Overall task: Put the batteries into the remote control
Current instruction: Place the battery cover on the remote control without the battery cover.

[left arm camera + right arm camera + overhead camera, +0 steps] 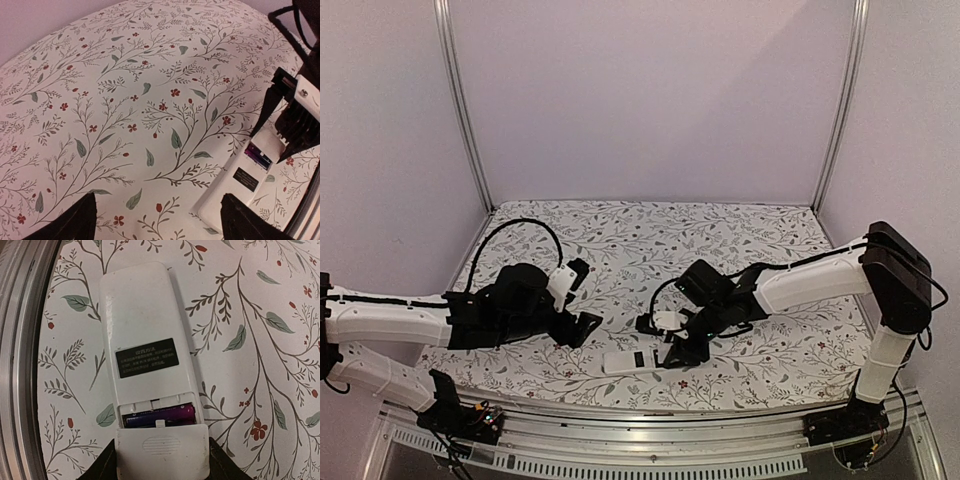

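The remote control lies back up on the floral cloth near the table's front edge, also seen from above. Its battery slot is partly uncovered and shows a dark purple battery lying across it. My right gripper is shut on the white battery cover, which sits at the slot's end and overlaps its edge. My left gripper hangs open over bare cloth just left of the remote, with nothing between its fingers. From that side the battery shows under the right gripper.
The metal rail of the table's front edge runs close beside the remote. The floral cloth stretches back to the rear wall. The two arms sit close together over the front middle of the table.
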Controlling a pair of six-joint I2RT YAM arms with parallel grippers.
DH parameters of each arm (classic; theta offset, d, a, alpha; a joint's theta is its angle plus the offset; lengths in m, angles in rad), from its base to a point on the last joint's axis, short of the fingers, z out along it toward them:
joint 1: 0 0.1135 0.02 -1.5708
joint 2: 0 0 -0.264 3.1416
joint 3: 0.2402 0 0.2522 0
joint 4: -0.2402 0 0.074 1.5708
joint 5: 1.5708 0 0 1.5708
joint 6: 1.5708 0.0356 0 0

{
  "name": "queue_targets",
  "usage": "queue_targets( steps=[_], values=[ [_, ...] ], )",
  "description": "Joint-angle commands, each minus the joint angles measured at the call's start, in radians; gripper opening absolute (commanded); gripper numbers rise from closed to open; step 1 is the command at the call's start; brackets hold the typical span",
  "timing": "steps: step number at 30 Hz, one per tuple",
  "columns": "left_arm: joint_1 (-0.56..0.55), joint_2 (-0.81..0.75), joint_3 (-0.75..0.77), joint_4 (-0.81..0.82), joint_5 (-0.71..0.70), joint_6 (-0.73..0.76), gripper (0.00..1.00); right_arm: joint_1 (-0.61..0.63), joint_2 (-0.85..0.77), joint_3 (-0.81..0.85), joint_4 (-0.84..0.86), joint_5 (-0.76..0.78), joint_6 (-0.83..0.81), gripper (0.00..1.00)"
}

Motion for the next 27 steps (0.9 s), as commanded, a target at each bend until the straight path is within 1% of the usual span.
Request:
queue_targets(
  steps=[1,6,9,20,27],
  values=[
    [0.014,-0.002,0.012,0.001,0.006,0.017,0.85,0.005,0.025,-0.009,0.019,0.0,-0.04,0.33],
    [0.014,-0.003,0.015,0.001,0.006,0.018,0.85,0.002,0.039,-0.007,0.007,-0.009,-0.095,0.34],
    [0.015,-0.004,0.015,0.001,0.006,0.02,0.85,0.001,0.048,-0.001,0.0,-0.013,-0.106,0.36],
    [0.015,-0.002,0.017,0.001,0.007,0.025,0.85,-0.014,0.062,0.023,-0.008,-0.003,-0.129,0.37],
    [0.015,0.013,0.001,0.001,0.046,0.006,0.85,-0.051,0.036,0.031,-0.015,-0.086,-0.235,0.38]
  ],
)
